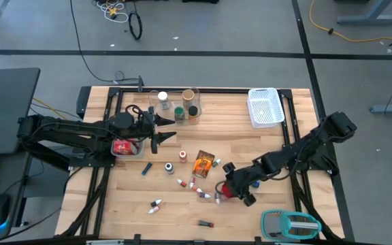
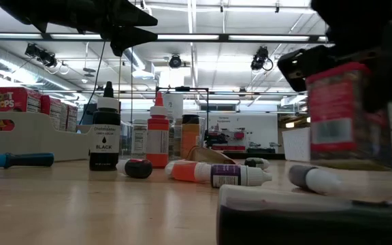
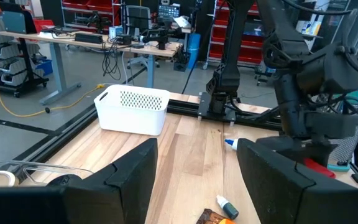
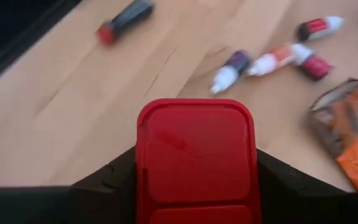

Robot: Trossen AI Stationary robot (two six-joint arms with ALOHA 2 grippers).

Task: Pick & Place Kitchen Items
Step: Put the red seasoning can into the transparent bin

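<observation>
My right gripper [image 1: 233, 192] is shut on a red box [image 4: 194, 149] near the table's front middle; the box also shows in the low view [image 2: 346, 116]. My left gripper [image 1: 166, 131] is open and empty, held above the table just right of the clear tray [image 1: 139, 151], which holds a red packet [image 1: 121, 146]. An orange packet [image 1: 204, 163] and several tiny vials [image 1: 196, 185] lie on the table between the grippers. Short jars [image 1: 179, 105] stand at the far edge. My right gripper pinches the red box between its two fingers [image 4: 114, 180], one on each of two opposite sides [image 4: 143, 171]. The fingers point down from above, and the box's red top faces the wrist. The box stands upright and looks lifted clear of the table.
A white mesh basket [image 1: 265, 107] stands at the far right. A teal-and-grey gadget [image 1: 291, 224] lies at the front right. A blue item [image 1: 146, 169], a vial [image 1: 156, 204] and a dark marker [image 1: 206, 223] lie loose. Black and orange bottles [image 2: 105, 133] stand mid-table.
</observation>
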